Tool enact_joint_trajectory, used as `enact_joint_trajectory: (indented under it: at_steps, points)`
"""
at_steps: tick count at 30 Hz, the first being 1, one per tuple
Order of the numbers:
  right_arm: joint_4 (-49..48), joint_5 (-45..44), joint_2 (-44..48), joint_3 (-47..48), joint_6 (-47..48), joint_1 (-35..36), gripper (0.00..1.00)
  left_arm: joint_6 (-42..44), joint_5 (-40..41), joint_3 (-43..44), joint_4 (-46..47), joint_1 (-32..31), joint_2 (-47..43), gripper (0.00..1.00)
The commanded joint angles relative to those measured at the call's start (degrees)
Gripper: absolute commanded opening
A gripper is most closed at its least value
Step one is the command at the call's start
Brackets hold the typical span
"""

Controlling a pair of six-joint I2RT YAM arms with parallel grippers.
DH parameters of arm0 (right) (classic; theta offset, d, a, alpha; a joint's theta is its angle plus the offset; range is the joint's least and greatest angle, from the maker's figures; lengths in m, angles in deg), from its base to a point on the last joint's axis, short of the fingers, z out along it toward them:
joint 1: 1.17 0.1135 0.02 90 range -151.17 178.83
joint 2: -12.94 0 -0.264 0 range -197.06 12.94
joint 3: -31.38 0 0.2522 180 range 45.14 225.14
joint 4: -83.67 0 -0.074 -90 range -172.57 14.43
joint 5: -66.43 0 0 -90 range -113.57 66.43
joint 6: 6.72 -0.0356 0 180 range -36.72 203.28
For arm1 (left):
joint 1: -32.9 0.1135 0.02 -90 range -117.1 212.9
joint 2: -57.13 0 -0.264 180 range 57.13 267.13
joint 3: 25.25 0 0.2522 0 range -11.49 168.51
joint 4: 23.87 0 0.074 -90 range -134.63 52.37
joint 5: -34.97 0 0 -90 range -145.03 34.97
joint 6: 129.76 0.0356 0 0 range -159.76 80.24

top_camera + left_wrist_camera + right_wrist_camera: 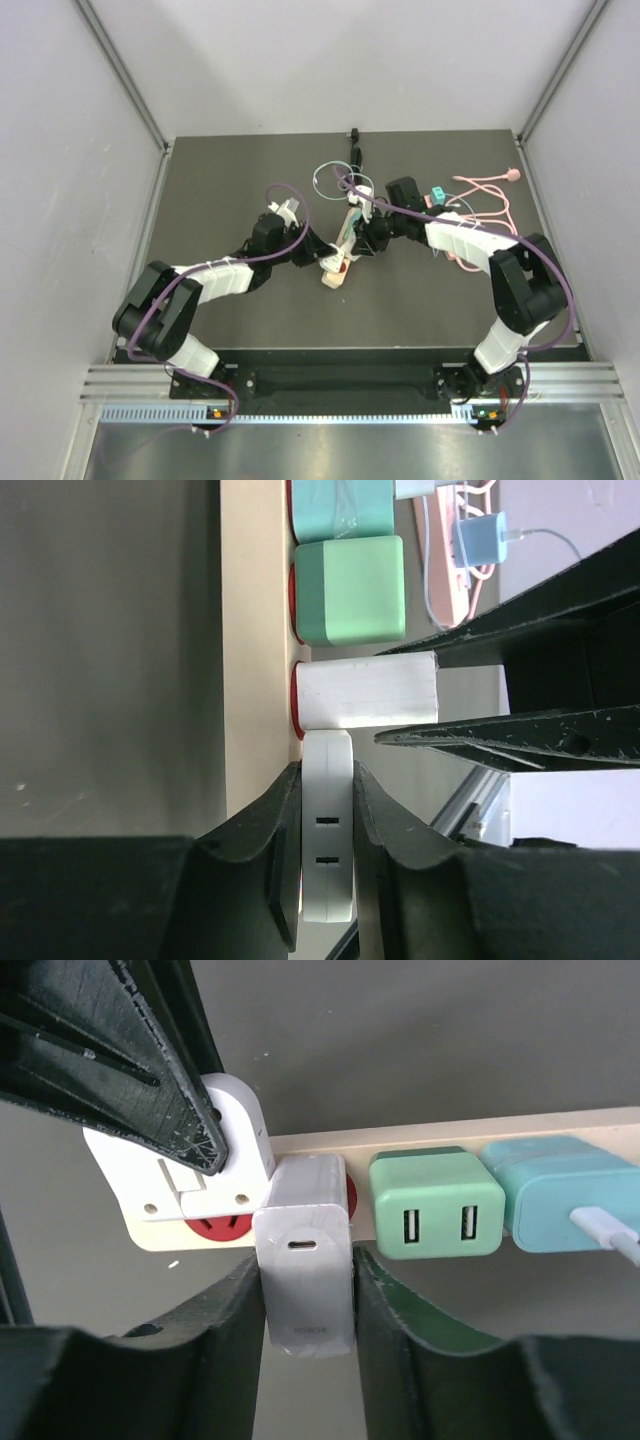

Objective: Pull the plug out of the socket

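- Bench [430, 310]: dark surface; both arms meet at mid-frame in the top view.
- Left arm [210, 280] comes in from lower left, right arm [470, 240] from the right.
- Power strip [335, 270]: beige, lies slantwise at bench centre between the two wrists. Three plugs stand in its row of red sockets.
- Pink cable [490, 190]: loose on the bench, upper right, well apart from the strip.
- Left pincer [326, 780]: closed on the flat white adapter [328, 850] at the strip's end. Both fingers press its broad faces, and its two slots show between them.
- Right pincer [307, 1260]: fingers lie against both sides of the white charger [305, 1245], gripping it.
- White charger: seated in its socket, second in the row, just beside the flat adapter. Its port faces the right wrist camera, bottom centre of that frame.
- Green plug [435, 1205]: next along the row, right of the charger, two ports showing.
- Teal plug [570, 1205]: last in the row at the right edge, with a pale cable leaving it.
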Motion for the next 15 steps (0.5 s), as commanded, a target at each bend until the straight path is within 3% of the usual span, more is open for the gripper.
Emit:
enact_joint_trajectory:
  at_steps: [1,2,5,7,15]
  points:
    - [1.11,-2.09,-0.71,2.58,1.69,2.46,0.34,2.24,-2.22,1.3,2.36,0.14,-3.98,0.0]
    - [1.38,-2.54,-0.8,2.58,1.87,2.64,0.32,3.13,-1.78,1.92,1.21,0.14,-4.25,0.0]
    - [1.99,-4.73,-1.33,3.02,1.61,3.43,0.09,7.59,-0.03,3.58,-4.57,-0.12,-5.73,0.0]
    - [2.43,-6.49,-1.94,3.98,0.38,3.79,0.0,12.24,2.68,4.55,-8.45,-0.82,-6.53,0.0]
    - [4.72,-13.86,-4.05,8.55,-4.19,5.8,0.0,25.18,13.06,8.6,-23.13,-4.69,-9.78,0.0]
